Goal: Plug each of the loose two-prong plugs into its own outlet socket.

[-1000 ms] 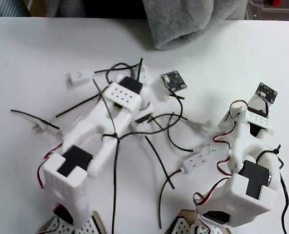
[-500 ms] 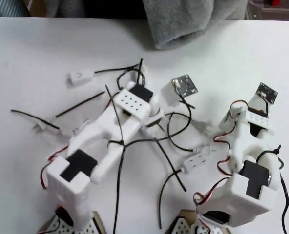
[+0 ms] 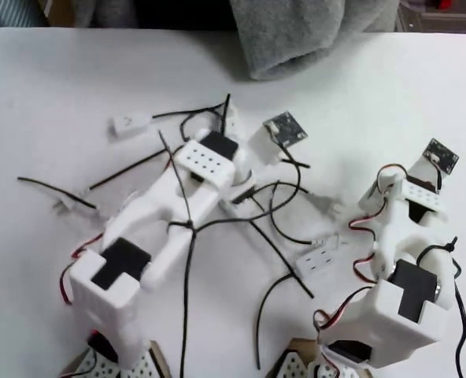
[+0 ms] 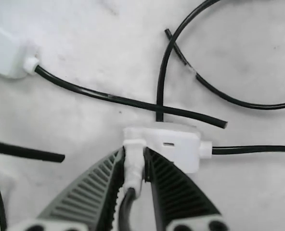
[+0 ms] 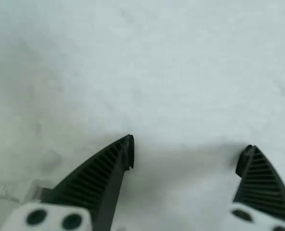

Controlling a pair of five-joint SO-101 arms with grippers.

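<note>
**Left gripper holds a plug against its socket, near the desk's centre.**
Jaws pinched on the plug — the push should go straight along the prongs, lest the loose socket slide; right gripper gapes, empty.

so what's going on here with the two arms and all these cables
Two robot arms sit at a table scattered with loose cords, plugs and sockets. The left gripper is shut on a white plug and holds it against the side of a white outlet socket. Whether the prongs are in cannot be seen. The right gripper is open over bare table, holding nothing. Another socket lies loose between the arms.
</note>
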